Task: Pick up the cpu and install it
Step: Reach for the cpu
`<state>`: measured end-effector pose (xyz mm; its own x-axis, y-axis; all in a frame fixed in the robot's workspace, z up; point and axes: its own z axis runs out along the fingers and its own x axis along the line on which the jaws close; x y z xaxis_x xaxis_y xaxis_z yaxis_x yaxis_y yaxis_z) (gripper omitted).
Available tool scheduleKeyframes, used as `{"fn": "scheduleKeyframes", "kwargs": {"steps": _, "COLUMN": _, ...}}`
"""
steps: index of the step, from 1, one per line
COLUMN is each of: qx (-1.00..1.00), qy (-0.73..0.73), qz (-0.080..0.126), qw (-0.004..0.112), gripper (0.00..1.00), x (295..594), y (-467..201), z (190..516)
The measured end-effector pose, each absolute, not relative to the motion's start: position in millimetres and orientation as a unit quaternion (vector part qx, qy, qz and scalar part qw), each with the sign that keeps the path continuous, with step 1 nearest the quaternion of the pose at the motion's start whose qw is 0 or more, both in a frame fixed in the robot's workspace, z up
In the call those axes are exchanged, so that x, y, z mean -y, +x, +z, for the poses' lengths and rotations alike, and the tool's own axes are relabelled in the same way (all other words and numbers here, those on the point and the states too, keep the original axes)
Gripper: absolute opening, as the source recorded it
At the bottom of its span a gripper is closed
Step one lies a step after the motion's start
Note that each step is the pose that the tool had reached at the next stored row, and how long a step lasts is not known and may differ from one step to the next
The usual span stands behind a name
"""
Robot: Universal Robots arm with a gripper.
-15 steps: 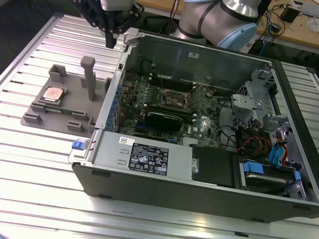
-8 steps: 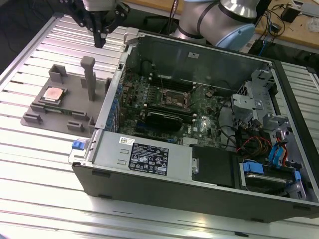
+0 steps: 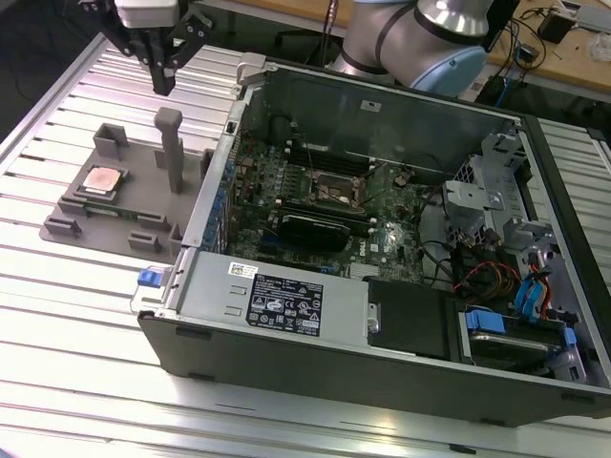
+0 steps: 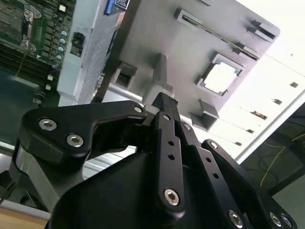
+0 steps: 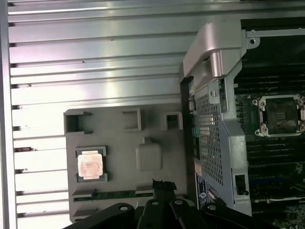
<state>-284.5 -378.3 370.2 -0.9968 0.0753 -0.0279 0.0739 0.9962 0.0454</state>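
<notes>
Exterior view shows my claw [image 3: 164, 76] pinched shut, empty, above the grey plastic fixture [image 3: 143, 202] whose recess cradles the flat, square, copper-topped cpu [image 3: 101, 180].

gripper [image 4: 164, 101]: hovering over the grey fixture [image 4: 190, 43], black fingertips pressing together, gripping nothing.
cpu [image 4: 220, 76]: lying flat in a square recess of the grey fixture, glaring pale, sitting well apart from the gripper.
upright post [image 4: 160, 71]: standing on the grey fixture, rising between the cpu and the computer case [image 4: 90, 62].
computer case: sitting just beside the grey fixture, exposing a green motherboard [image 4: 28, 33] inside.
slotted table [image 4: 271, 109]: lying beneath the grey fixture, shining bright.
</notes>
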Motion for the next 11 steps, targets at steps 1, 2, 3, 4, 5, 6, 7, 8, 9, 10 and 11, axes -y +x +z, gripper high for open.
{"fn": "scheduleKeyframes", "kwargs": {"steps": 1, "qx": -0.999, "qy": 0.037, "qz": 0.022, "qw": 0.015, "gripper": 0.11, "x": 378.5, "y": -288.6, "z": 368.3}}
{"fn": "scheduleKeyframes", "kwargs": {"steps": 2, "qx": -0.999, "qy": 0.037, "qz": 0.022, "qw": 0.015, "gripper": 0.11, "x": 378.6, "y": -291.0, "z": 367.3}}
{"fn": "scheduleKeyframes", "kwargs": {"steps": 3, "qx": -0.999, "qy": 0.037, "qz": 0.022, "qw": 0.015, "gripper": 0.11, "x": 378.6, "y": -293.3, "z": 366.3}}
{"fn": "scheduleKeyframes", "kwargs": {"steps": 4, "qx": -0.999, "qy": 0.037, "qz": 0.022, "qw": 0.015, "gripper": 0.11, "x": 378.6, "y": -295.7, "z": 365.2}}
{"fn": "scheduleKeyframes", "kwargs": {"steps": 5, "qx": -0.999, "qy": 0.037, "qz": 0.022, "qw": 0.015, "gripper": 0.11, "x": 378.6, "y": -298.0, "z": 364.3}}
{"fn": "scheduleKeyframes", "kwargs": {"steps": 6, "qx": -0.999, "qy": 0.037, "qz": 0.022, "qw": 0.015, "gripper": 0.11, "x": 378.7, "y": -301.3, "z": 362.8}}
{"fn": "scheduleKeyframes", "kwargs": {"steps": 7, "qx": -0.999, "qy": 0.037, "qz": 0.022, "qw": 0.015, "gripper": 0.11, "x": 378.7, "y": -303.6, "z": 361.9}}
{"fn": "scheduleKeyframes", "kwargs": {"steps": 8, "qx": -0.999, "qy": 0.037, "qz": 0.022, "qw": 0.015, "gripper": 0.11, "x": 378.7, "y": -307.5, "z": 360.2}}
{"fn": "scheduleKeyframes", "kwargs": {"steps": 9, "qx": -0.999, "qy": 0.037, "qz": 0.022, "qw": 0.015, "gripper": 0.11, "x": 378.7, "y": -313.9, "z": 357.2}}
{"fn": "scheduleKeyframes", "kwargs": {"steps": 10, "qx": -0.999, "qy": 0.037, "qz": 0.022, "qw": 0.015, "gripper": 0.11, "x": 378.7, "y": -319.4, "z": 354.7}}
{"fn": "scheduleKeyframes", "kwargs": {"steps": 11, "qx": -0.999, "qy": 0.037, "qz": 0.022, "qw": 0.015, "gripper": 0.11, "x": 378.7, "y": -323.0, "z": 353.2}}
